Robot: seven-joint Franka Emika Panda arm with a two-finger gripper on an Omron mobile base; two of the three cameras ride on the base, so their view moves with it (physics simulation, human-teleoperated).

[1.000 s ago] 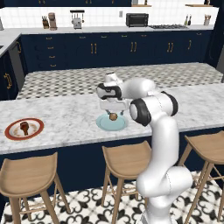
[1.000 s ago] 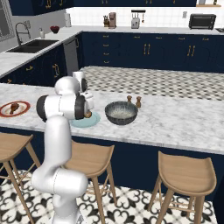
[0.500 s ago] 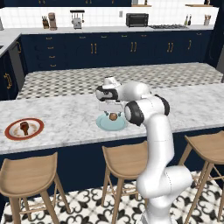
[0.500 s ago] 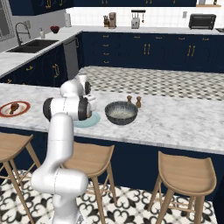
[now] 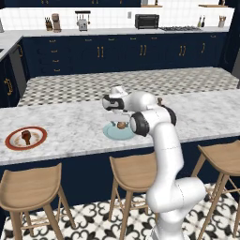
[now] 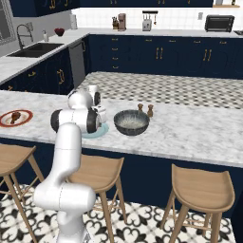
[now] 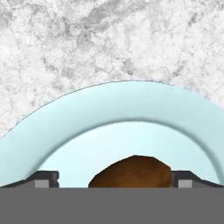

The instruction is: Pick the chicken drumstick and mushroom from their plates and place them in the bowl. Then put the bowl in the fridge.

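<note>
Lowered since a second ago, the gripper [image 7: 113,180] straddles the mushroom [image 7: 131,171] on the blue plate [image 7: 61,127], jaws wide, gripping nothing; closing comes next.

Mushroom [image 7: 131,171] on plate [image 7: 109,113] mid-tabletop [image 5: 70,126]; drumstick [image 5: 26,137] on its plate [image 5: 9,142] far left; bowl [image 6: 131,122] right of mushroom plate.

Just below the hand, the pale blue plate [image 7: 127,109] looks smooth and softly glazed, with a gentle sheen along its rim. The mushroom [image 7: 133,173] on it, between the fingertips, is matt brown and faintly mottled. Around the plate, the counter [image 7: 109,39] is grey-veined marble, polished but not mirror-like. Beside the hand, the bowl [image 6: 131,122] is dark outside with a speckled, stoneware-like inside. Below the counter near the arm, the stools [image 5: 136,171] have smooth light wood seats.
</note>
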